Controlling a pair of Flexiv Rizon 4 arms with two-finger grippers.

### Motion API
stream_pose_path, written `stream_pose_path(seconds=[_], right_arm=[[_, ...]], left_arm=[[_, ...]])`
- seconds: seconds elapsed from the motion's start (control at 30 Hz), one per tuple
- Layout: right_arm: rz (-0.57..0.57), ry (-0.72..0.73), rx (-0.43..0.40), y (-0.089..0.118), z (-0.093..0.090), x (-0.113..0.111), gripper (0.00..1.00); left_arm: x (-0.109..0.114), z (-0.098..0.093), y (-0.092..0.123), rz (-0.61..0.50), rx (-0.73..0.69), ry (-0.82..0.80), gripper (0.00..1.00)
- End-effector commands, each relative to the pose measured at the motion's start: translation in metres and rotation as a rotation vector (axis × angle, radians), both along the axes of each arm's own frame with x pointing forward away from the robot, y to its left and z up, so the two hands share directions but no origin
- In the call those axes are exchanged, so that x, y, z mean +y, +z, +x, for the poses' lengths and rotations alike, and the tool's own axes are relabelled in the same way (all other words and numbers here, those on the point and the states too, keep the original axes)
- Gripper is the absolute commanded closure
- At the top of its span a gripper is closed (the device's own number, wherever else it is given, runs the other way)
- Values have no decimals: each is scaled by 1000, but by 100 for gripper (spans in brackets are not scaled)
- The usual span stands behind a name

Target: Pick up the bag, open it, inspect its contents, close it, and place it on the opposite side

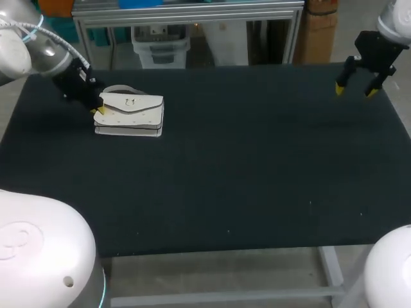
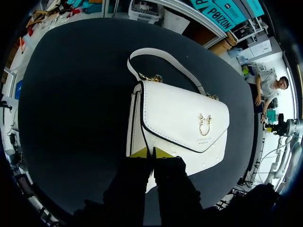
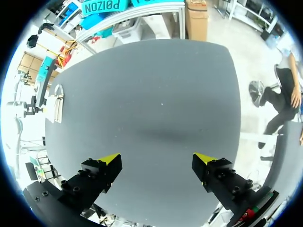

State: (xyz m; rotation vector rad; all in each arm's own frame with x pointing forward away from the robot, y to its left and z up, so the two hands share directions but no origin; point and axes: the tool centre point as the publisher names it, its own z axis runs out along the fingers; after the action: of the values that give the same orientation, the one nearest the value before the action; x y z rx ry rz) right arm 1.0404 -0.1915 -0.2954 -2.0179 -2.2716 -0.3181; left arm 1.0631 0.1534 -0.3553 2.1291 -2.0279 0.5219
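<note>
1. The left end effector (image 2: 151, 152) sits at the left end of the bag (image 2: 182, 125). Its two yellow tips are pressed almost together, right at the bag's edge. I cannot tell if they pinch a bit of the bag or just touch it.
2. The right end effector (image 3: 158, 163) hangs over the far right part of the desk (image 1: 257, 167). Its fingers are spread wide, with nothing between them.
3. The bag is white and lies on the far left part of the desk. Its flap is down, so the bag is shut. A small gold clasp (image 2: 205, 124) sits on the flap. The strap (image 2: 165, 59) loops out on the far side of the bag.
4. I think the left end effector is low and close so it can work on the bag's end. The right one seems to wait on the side across from the bag.
5. A shut bag lying here could fit two times. It could be waiting to be picked up, or it could have been looked into, shut and set down again. The pictures cannot tell me which.
6. What is inside the bag is hidden by the flap. The left arm (image 1: 45, 54) covers part of the bag's left end. In the right wrist view the bag is tiny and far off.
</note>
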Motion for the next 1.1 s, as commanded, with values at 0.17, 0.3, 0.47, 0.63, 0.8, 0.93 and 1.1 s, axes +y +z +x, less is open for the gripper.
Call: stream_pose_path(seconds=[0.17,0.3,0.47,0.63,0.8,0.93,1.1], right_arm=[[-25,-41,-18,20,-8,-17,0],[-51,-57,-29,27,-11,-17,0],[-70,-74,-31,27,-12,-19,0],[-82,-70,-26,29,-10,-22,0],[-111,-81,-29,34,-9,-29,0],[-126,-95,-30,36,-9,-33,0],[-121,-96,-28,36,-10,-33,0]], left_arm=[[53,26,-7,81,-38,66,100],[78,43,-12,108,-39,74,100],[111,64,-8,154,-50,117,100],[139,76,-6,158,-36,139,100],[156,80,-11,157,-9,144,100],[165,81,-14,162,-1,158,100],[168,78,-11,132,-9,149,0]])
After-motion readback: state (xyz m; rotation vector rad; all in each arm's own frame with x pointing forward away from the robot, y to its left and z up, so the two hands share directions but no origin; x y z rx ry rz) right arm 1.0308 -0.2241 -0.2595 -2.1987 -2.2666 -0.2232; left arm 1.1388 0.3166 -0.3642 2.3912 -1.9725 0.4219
